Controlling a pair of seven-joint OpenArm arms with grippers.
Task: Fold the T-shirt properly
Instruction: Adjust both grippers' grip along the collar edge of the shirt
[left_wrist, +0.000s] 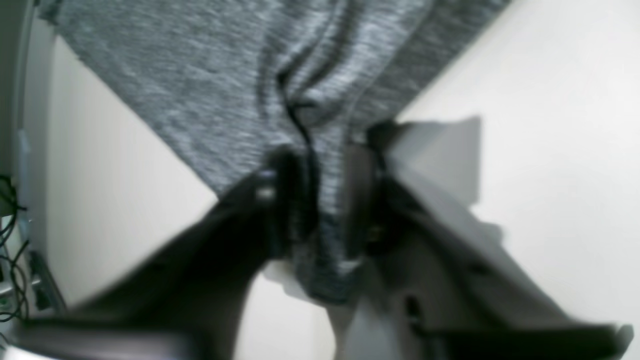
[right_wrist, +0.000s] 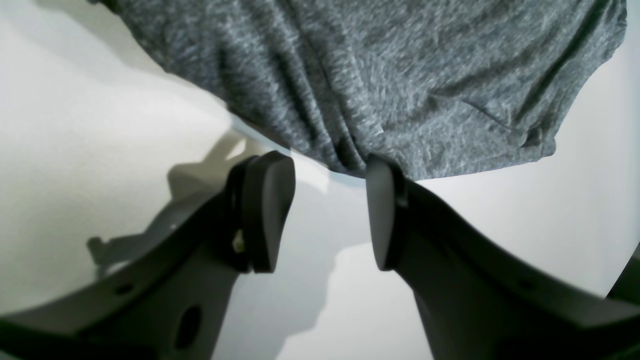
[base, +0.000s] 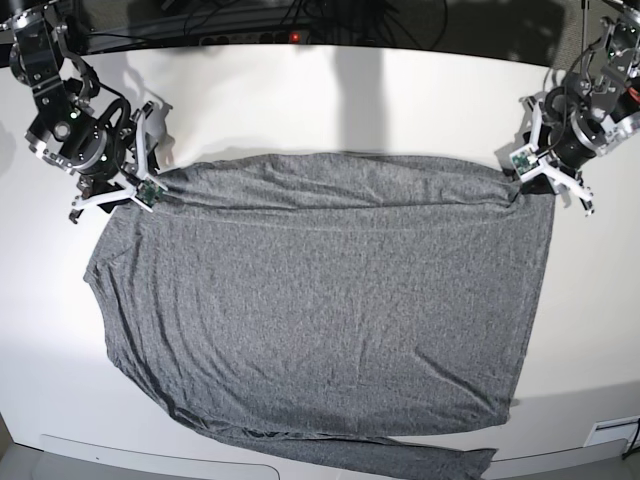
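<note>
The dark-grey T-shirt (base: 330, 300) lies spread flat on the white table (base: 330, 100), one long sleeve trailing along the front edge. In the base view my left gripper (base: 520, 170) is at the shirt's far right corner. The left wrist view shows that gripper (left_wrist: 325, 200) with its jaws pressed on a bunched corner of the T-shirt (left_wrist: 210, 75); the picture is blurred. My right gripper (base: 150, 182) sits at the far left corner. Its fingers stand apart in the right wrist view, the gripper (right_wrist: 330, 210) open, with the T-shirt's edge (right_wrist: 375, 75) just at the fingertips.
Dark cables and a power strip (base: 300, 30) run along the table's far edge. More cables (left_wrist: 10, 250) hang beside the table at the left of the left wrist view. The table's front edge (base: 150, 450) lies just under the shirt's sleeve.
</note>
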